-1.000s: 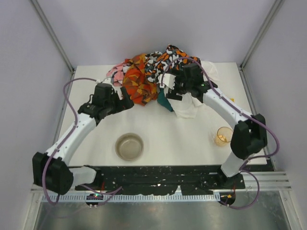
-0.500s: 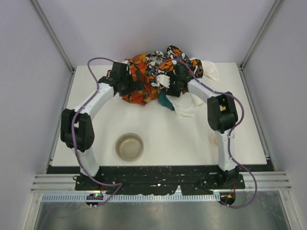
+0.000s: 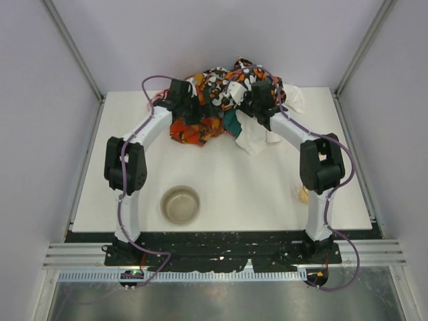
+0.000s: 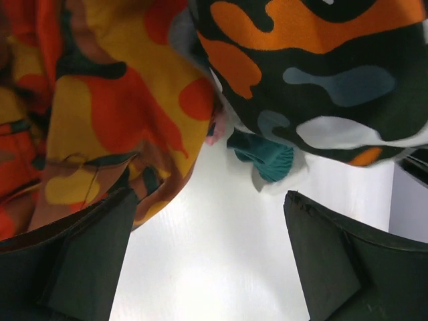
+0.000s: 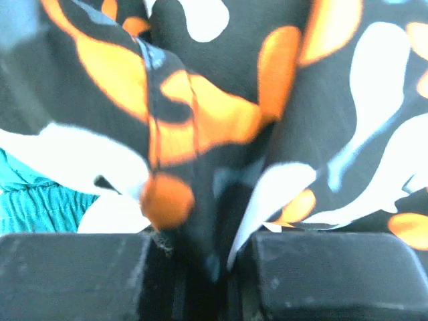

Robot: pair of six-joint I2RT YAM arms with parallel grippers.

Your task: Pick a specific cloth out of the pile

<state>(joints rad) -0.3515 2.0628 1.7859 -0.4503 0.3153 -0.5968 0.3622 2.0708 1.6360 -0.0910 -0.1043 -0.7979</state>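
Advanced deeper into the pile (image 3: 217, 93), left gripper (image 4: 208, 200) gapes empty while right gripper (image 5: 200, 244) seemingly pinches blotched fabric (image 5: 221, 134).

The pile (image 3: 215, 87) sits heaped at the upper centre of my overhead view. It is blotched black, white and orange on top, orange-red geometric at lower left, teal mid-bottom, with white trailing lower right. I cannot make out the dark grey cloth.

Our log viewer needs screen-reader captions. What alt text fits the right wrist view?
The right gripper pinches a fold of black, white and orange blotched fabric between its nearly closed fingers, the fabric filling almost the whole frame. A bit of teal cloth shows at the left edge.
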